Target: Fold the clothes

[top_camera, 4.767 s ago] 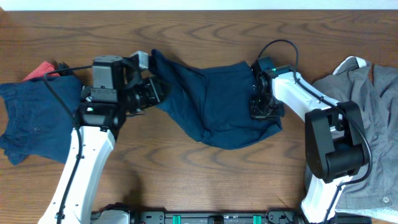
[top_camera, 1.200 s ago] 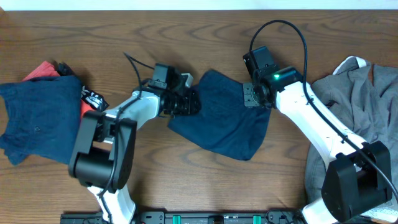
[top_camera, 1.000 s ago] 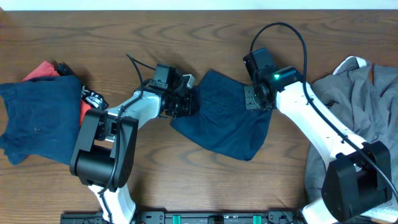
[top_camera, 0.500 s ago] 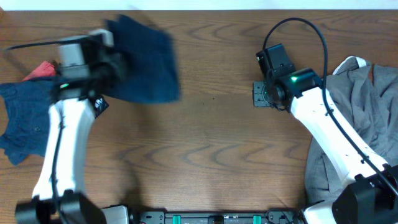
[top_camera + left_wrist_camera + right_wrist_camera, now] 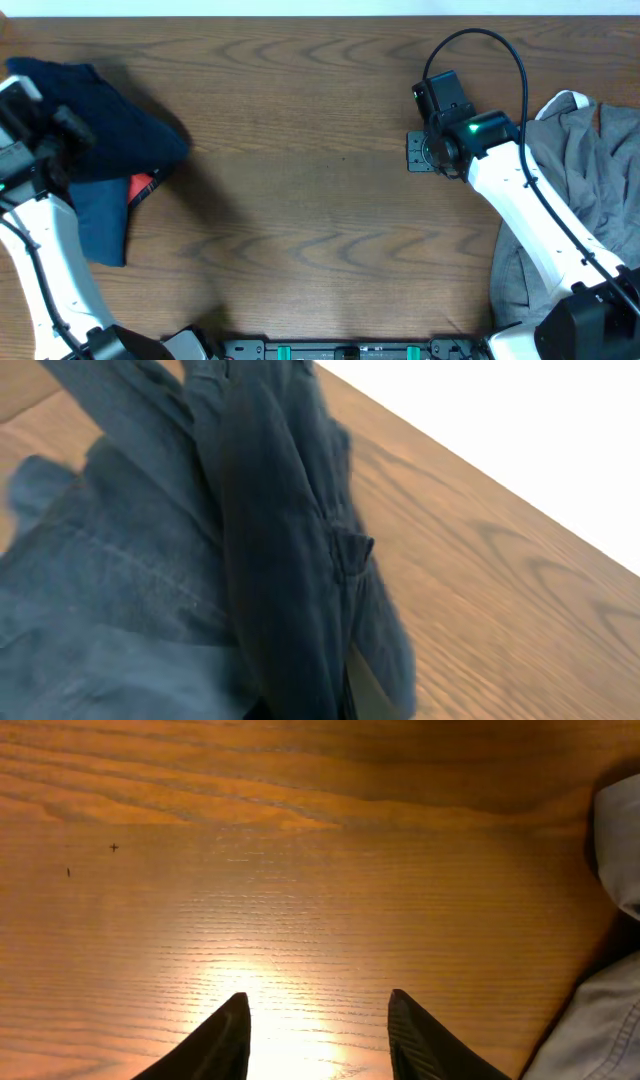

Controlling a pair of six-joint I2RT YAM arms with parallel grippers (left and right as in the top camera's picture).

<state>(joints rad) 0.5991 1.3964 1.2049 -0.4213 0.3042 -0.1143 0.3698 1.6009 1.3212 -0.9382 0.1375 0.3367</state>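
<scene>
L hand (image 5: 60, 128) at far-left of table (image 5: 320, 240), we see it clenched on navy garment (image 5: 280, 560), hanging above red garment (image 5: 142, 186), R hand (image 5: 318, 1035) released over table, grey garment (image 5: 580, 170) nr it.

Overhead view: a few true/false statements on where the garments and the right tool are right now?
1. The right tool is open above the bare wooden table, with nothing between its fingers. True.
2. The grey fabric garment with white trim lies at the table's left edge. False: it lies at the right edge.
3. The dark navy blue fabric garment is spread flat in the middle of the table. False: it is bunched up at the far left.
4. A patch of red fabric shows just below that navy garment. True.
</scene>
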